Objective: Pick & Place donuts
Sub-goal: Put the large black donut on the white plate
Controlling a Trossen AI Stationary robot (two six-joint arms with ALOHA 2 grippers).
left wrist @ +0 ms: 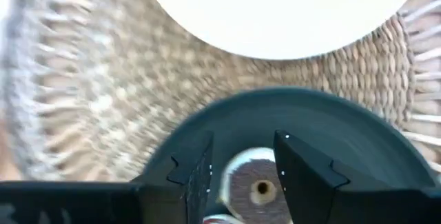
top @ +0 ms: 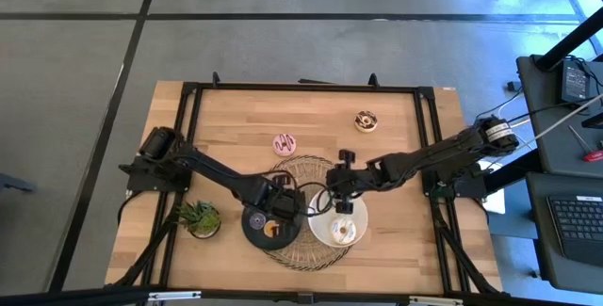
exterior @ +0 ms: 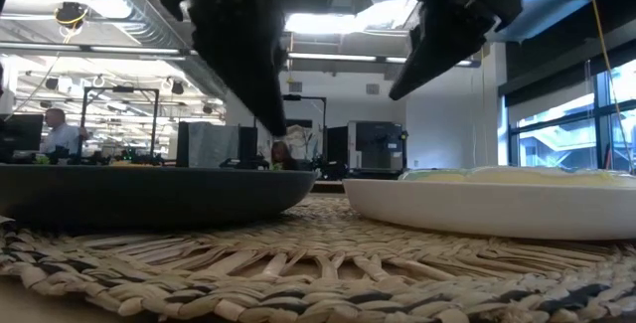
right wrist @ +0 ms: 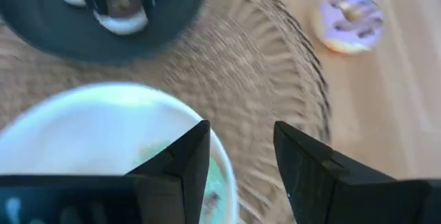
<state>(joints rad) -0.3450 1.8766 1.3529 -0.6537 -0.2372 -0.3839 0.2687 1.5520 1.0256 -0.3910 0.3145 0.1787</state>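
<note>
High view shows the left claw (top: 275,214) open over the black plate (top: 252,233) with a chocolate-and-white donut (left wrist: 256,182) between its fingers, so lifting carelessly could drag it; right claw (top: 341,193) hangs open above the white plate (top: 325,235).

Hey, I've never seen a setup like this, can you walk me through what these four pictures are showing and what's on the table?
It is a robot with two dark arms at a wooden table. One picture looks straight down, one looks level from table height, and two come from cameras on the wrists.

On a woven mat sit a black plate and a white plate. The left gripper hangs open over a donut on the black plate. The right gripper hangs open at the white plate's edge and holds nothing. A pink donut and a chocolate-and-white donut lie on bare wood. A small potted plant stands near the left arm.
</note>
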